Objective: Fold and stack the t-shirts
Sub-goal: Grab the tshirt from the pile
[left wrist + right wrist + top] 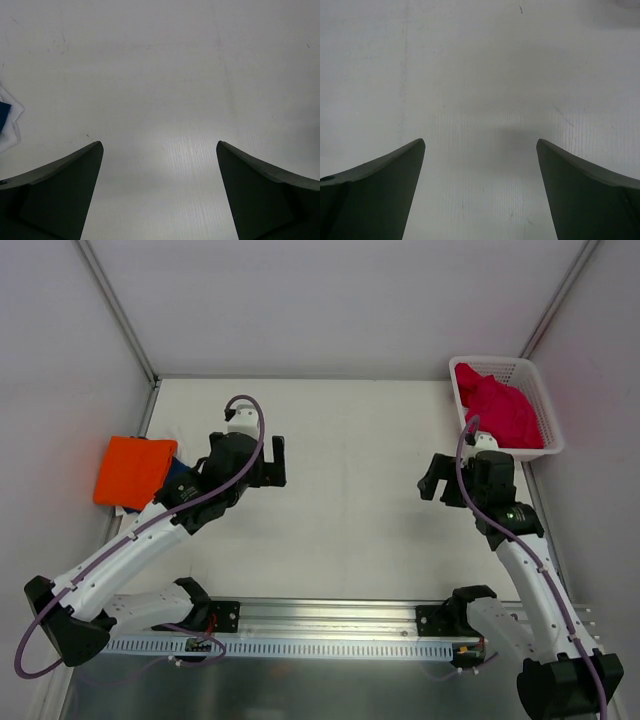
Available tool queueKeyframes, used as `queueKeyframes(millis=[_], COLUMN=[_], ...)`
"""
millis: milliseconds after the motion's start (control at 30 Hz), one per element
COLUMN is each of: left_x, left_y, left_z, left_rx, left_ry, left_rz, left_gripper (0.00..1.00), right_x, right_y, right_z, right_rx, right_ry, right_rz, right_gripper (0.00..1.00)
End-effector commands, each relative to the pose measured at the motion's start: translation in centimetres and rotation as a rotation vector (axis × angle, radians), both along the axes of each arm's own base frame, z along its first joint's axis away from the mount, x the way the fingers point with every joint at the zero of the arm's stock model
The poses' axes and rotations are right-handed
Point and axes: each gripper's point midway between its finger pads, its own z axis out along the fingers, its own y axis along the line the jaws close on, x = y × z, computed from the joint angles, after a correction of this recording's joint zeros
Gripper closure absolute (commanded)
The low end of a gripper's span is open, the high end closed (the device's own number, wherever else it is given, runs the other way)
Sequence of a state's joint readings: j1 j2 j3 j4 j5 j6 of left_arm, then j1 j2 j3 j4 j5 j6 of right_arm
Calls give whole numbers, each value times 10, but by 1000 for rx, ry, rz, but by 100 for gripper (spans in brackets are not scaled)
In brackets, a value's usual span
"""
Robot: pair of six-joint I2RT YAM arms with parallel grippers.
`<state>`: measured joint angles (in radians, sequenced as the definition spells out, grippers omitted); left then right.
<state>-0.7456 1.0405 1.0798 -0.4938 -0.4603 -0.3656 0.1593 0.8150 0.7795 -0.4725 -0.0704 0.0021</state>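
Left wrist view: left fingers (60, 195) spread wide, released, nothing between them but bare white tabletop (160, 75). At the far left edge there is a sliver of dark blue cloth against something white. Too little shows to say more.

Right wrist view: right fingers (585, 195) also parted wide and gripping nothing. Scuffed tabletop below and ahead.

Top external view: the left arm (130, 545) reaches in from the near left corner. Its fingers point right, over the tabletop left of centre. Just behind its wrist, at the left edge of the tabletop, lies the orange t-shirt (135, 468), folded into a flat, roughly square packet. It rests on the dark blue t-shirt (181, 470), of which only a narrow strip shows along the orange one's right side, partly hidden by the arm.

The right arm (525, 550) stands along the right side, its fingers pointing left toward the middle. Neither pair of fingers touches any cloth. Beyond this arm, in the far right corner, is the white lattice basket (548, 405). The crimson-pink t-shirt (497, 408) is heaped inside it, crumpled and unfolded. It is well apart from the orange and blue pair across the tabletop.
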Motion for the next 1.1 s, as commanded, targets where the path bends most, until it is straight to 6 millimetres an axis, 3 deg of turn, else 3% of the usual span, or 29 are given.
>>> queueKeyframes(millis=[0,167,267,300,367,400,433,500,533,600,633,667,733,767,900,967,1000,1033,1067], left_x=[6,3,1,0,-1,-1,-2,-5,-7,-9,-10,-11,-13,-14,-15,-13,-13,-11,-9], left_y=[4,1,4,5,5,4,4,1,1,4,6,7,10,12,14,10,9,5,5], left_z=[12,5,6,7,6,6,5,1,-4,-6,-10,-10,-14,-15,-19,-21,-22,-24,-25], left_rx=[3,-1,-14,-17,-20,-22,-17,-16,-7,-12,-12,-13,-18,-20,-36,-53,-45,-48,-38], left_ry=[-54,-33,-46,-51,-54,-54,-52,-40,-31,-33,-31,-32,-36,-38,-69,-101,-109,-111,-111], left_rz=[25,-1,11,10,3,0,-10,-39,-47,-35,-31,-30,-21,-14,-17,-41,-54,-64,-70], left_gripper=[1,4,1,1,1,1,1,1,1,1,1,1,1,1,1,1,1,1,1], right_x=[16,24,33,41,52,57,73,83,103,123,135,149,166,178,210,222,232,238,246], right_y=[5,15,1,-10,-30,-53,-60,-77,-77,-89,-94,-104,-119,-134,-173,-190,-196,-200,-201], right_z=[21,23,27,19,26,29,33,32,30,27,14,25,17,30,36,24,35,33,21], right_rx=[-29,-59,-151,-211,-303,-402,-456,-552,-572,-555,-545,-479,-445,-409,-375,-380,-374,-339,-318], right_ry=[-66,-77,-72,-34,-1,21,54,127,155,182,220,197,218,189,187,224,192,189,205], right_rz=[21,60,0,-49,-137,-239,-280,-334,-340,-374,-383,-433,-485,-536,-609,-622,-622,-607,-591], right_gripper=[1,1,1,1,1,1,0,0,1,0,1,1,1,1,1,1,1,0,0])
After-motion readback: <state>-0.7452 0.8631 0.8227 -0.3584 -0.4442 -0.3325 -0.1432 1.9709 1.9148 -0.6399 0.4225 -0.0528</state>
